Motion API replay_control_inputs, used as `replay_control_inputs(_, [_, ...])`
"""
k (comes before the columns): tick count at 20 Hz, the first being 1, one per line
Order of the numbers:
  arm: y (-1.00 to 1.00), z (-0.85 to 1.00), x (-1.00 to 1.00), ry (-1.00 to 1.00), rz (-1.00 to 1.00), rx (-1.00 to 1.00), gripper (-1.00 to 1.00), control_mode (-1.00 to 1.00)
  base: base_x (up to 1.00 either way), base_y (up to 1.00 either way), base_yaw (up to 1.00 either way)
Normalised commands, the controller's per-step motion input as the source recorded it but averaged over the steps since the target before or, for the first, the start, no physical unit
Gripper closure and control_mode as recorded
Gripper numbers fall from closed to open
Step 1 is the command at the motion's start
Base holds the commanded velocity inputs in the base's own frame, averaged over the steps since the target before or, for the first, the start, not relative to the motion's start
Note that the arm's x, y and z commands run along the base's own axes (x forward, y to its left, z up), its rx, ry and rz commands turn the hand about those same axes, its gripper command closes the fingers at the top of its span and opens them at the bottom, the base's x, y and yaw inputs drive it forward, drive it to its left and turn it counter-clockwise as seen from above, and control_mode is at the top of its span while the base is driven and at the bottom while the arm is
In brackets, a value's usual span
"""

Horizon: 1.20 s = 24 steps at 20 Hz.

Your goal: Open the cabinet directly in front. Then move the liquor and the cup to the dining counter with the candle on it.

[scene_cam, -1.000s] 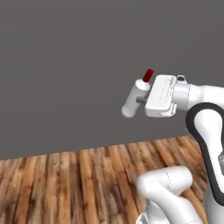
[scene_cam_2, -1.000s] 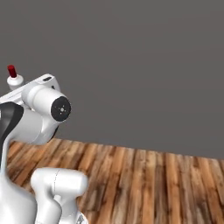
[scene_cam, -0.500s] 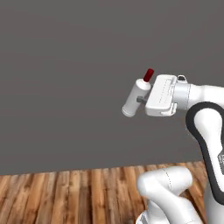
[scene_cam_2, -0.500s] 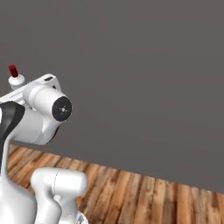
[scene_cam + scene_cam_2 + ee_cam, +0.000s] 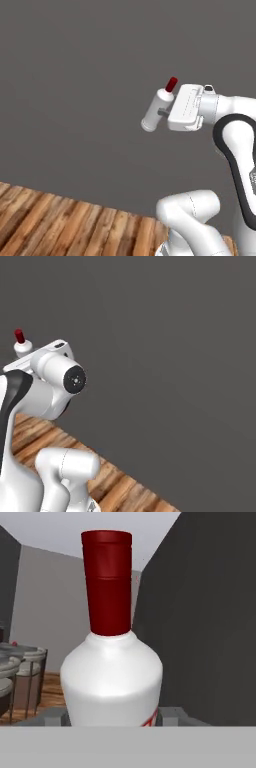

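The liquor [image 5: 156,107], a white bottle with a red cap, is tilted in the air in front of the dark wall, and my gripper [image 5: 163,113] is shut on its body. In the right base view its red cap and white shoulder [image 5: 22,346] poke up behind my hand. In the hand view the liquor [image 5: 112,677] stands very close, with the finger pads [image 5: 174,715] pressed against its lower sides. The cabinet, the cup and the candle are out of view, and I cannot make out the dining counter.
A plain dark grey wall [image 5: 75,100] stands ahead, above a wooden plank floor [image 5: 65,225]. Grey round-backed stools [image 5: 22,662] show far off at the left of the hand view, beside a lighter wall [image 5: 55,612].
The whole picture has shifted, so the base has moved. The wall takes up more of both base views and the floor sits lower. The bottle stays in my grip, in the same pose.
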Motion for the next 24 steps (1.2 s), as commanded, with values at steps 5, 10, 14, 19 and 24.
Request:
replay_control_inputs(5, [0.0,0.0,0.0,0.0,0.0,0.0,1.0,1.0,1.0,0.0,0.64])
replay_control_inputs(10, [0.0,0.0,0.0,0.0,0.0,0.0,1.0,1.0,1.0,0.0,0.58])
replay_control_inputs(14, [0.0,0.0,0.0,0.0,0.0,0.0,1.0,1.0,1.0,0.25,0.33])
replay_control_inputs(19, [0.0,0.0,0.0,0.0,0.0,0.0,1.0,1.0,1.0,0.49,0.22])
replay_control_inputs(24, [0.0,0.0,0.0,0.0,0.0,0.0,1.0,1.0,1.0,0.72,0.15])
